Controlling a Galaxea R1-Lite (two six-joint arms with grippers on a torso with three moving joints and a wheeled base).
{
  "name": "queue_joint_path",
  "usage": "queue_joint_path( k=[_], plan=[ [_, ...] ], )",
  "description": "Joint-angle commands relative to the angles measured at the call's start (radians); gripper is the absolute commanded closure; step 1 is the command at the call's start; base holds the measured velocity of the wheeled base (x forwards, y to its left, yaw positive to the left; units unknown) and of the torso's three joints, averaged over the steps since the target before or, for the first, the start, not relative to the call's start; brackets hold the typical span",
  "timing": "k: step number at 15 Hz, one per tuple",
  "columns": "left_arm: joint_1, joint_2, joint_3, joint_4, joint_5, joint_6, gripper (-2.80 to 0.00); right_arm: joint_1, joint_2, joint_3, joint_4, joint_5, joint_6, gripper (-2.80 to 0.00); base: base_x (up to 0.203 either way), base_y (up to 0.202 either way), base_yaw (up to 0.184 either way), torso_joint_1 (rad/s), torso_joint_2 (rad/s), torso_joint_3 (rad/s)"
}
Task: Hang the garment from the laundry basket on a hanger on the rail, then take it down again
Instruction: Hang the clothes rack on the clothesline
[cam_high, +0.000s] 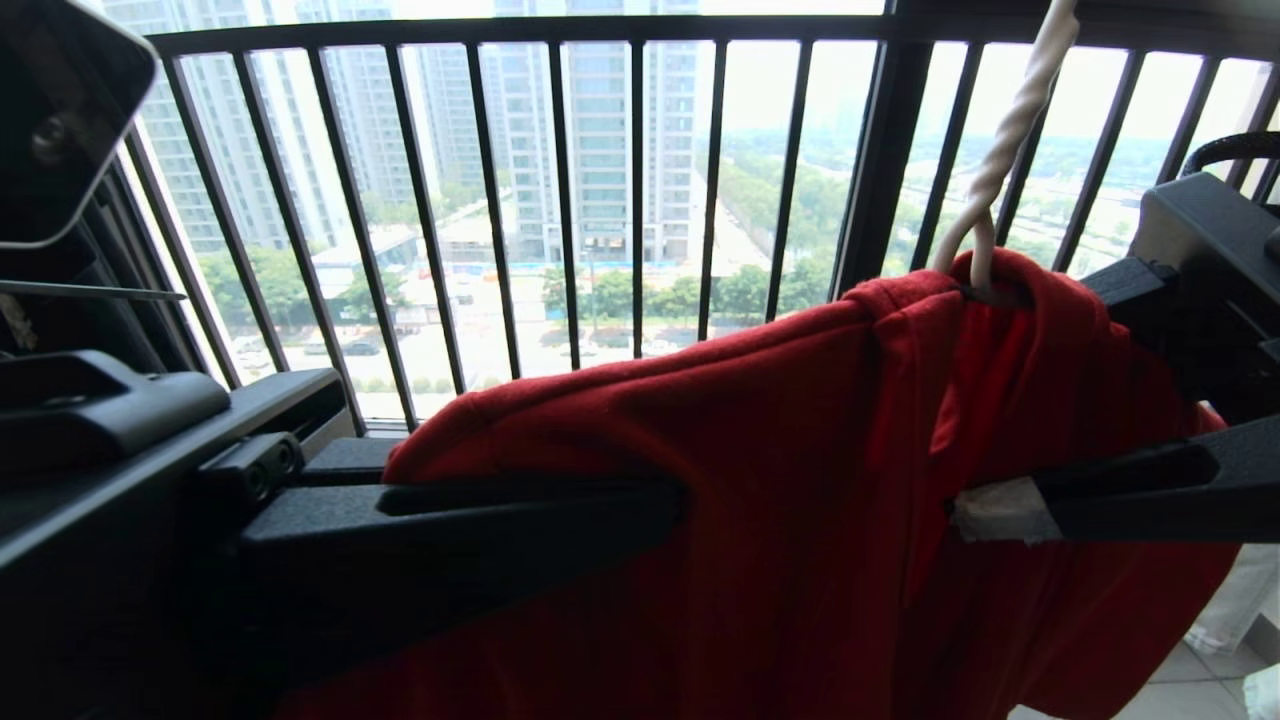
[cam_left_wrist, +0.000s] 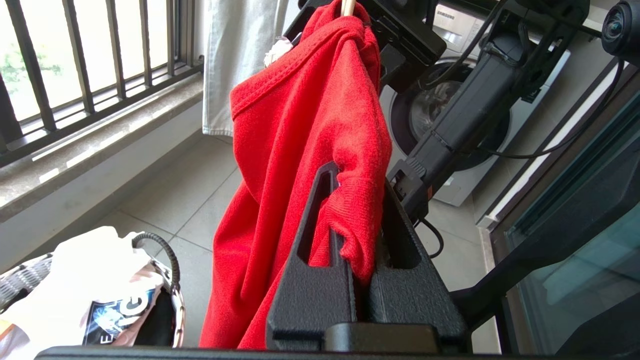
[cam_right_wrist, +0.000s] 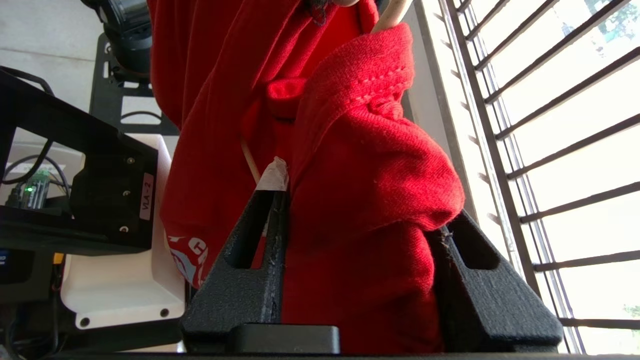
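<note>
The garment (cam_high: 760, 420) is soft and floppy, pinched in my left gripper (cam_left_wrist: 357, 220), maybe loosely bunched between my right gripper (cam_right_wrist: 350, 240) fingers.

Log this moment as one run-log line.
left hand: shut on red T-shirt | right hand: around its shoulder | wire hanger: inside collar

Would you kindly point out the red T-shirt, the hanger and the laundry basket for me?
red T-shirt (cam_high: 720, 440): head view, shoulder cloth.
hanger (cam_high: 1010, 130): head view, twisted neck.
laundry basket (cam_left_wrist: 172, 260): left wrist view, black handle.
</note>
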Motion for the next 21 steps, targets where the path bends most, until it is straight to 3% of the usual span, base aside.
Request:
queue_joint_path(
  k=[1, 6, 12, 13, 14, 18, 21],
  plan=[
    [0.001, -0.001, -0.002, -0.003, 0.0, -0.003, 0.0, 0.002, 0.003, -0.02, 0.006, 0.006, 0.007, 0.0, 0.0, 0.0, 0.0, 0.0, 0.0, 0.0],
    [0.004, 0.007, 0.015, -0.117, 0.005, -0.075, 0.0, 0.006, -0.007, -0.044, 0.043, 0.004, 0.012, 0.0, 0.0, 0.0, 0.0, 0.0, 0.0, 0.0],
    [0.009, 0.016, 0.035, -0.106, 0.015, -0.012, 0.0, 0.009, -0.014, -0.072, 0.06, 0.005, 0.012, 0.0, 0.0, 0.0, 0.0, 0.0, 0.0, 0.0],
    [0.016, 0.016, 0.035, -0.104, 0.015, -0.011, -0.94, 0.009, -0.014, -0.072, 0.06, 0.005, 0.012, 0.0, 0.0, 0.0, 0.0, 0.0, 0.0, 0.0],
    [0.018, 0.016, 0.032, -0.104, 0.015, -0.011, -2.8, 0.009, -0.014, -0.072, 0.06, 0.005, 0.012, 0.0, 0.0, 0.0, 0.0, 0.0, 0.0, 0.0],
    [0.022, 0.002, -0.003, -0.049, 0.021, 0.006, -2.8, 0.007, -0.014, -0.072, 0.057, -0.001, 0.012, 0.0, 0.0, 0.0, 0.0, 0.0, 0.0, 0.0],
    [0.021, -0.034, -0.112, 0.118, 0.089, 0.013, -2.8, 0.004, -0.014, -0.07, 0.056, -0.024, 0.014, 0.0, 0.0, 0.0, 0.0, 0.0, 0.0, 0.0]
  ],
)
